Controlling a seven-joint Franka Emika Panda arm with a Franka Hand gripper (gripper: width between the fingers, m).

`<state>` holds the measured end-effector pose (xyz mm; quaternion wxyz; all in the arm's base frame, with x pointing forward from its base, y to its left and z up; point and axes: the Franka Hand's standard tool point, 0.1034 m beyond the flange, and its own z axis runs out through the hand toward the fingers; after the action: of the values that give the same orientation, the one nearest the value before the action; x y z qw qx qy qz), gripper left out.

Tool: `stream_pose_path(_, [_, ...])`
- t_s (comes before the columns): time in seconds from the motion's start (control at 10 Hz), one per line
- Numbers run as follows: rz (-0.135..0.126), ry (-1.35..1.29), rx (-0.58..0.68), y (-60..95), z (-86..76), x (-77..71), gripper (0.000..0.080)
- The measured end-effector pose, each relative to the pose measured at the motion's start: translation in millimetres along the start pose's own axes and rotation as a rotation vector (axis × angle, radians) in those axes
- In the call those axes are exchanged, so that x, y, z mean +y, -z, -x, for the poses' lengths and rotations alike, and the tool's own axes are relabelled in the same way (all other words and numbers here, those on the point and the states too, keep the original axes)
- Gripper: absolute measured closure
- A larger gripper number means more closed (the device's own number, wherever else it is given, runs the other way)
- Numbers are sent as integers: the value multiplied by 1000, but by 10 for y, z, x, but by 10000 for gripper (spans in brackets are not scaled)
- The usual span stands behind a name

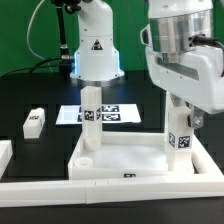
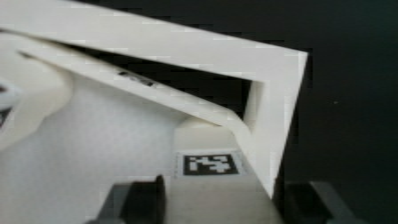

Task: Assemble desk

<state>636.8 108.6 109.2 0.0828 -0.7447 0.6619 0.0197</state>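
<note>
The white tray-like tabletop [image 1: 128, 158] lies upside down at the front middle of the exterior view. One white tagged leg [image 1: 90, 118] stands upright in its back left corner socket. My gripper [image 1: 180, 112] is shut on a second tagged leg [image 1: 182, 138] and holds it upright at the tabletop's front right corner. In the wrist view this leg [image 2: 214, 163] fills the gap between my fingers [image 2: 139, 203], my gripper [image 2: 217, 206] is above it, and the tabletop's rim [image 2: 267, 70] lies below. A third leg [image 1: 34, 122] lies loose on the black table on the exterior view's left.
The marker board [image 1: 68, 114] lies behind the tabletop near the robot base [image 1: 97, 60]. A long white border rail [image 1: 60, 190] runs along the front edge. Another white piece [image 1: 4, 152] sits at the exterior view's far left.
</note>
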Motion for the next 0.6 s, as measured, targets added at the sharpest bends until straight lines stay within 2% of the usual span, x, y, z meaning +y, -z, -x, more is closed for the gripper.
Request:
stream_pose_path(0.2, [-2,-36,-2,-7,-3,6,511])
stream_pose_path(0.3, [-2,-18,-2,-8,-5,6,431])
stream_pose_path(0.4, [0,119,8,4,-21,6,250])
stream_pose_path(0.5, [2,294,20,30,-29,-3,250])
stream_pose_path(0.6, [5,464,24,40,-6,-7,171])
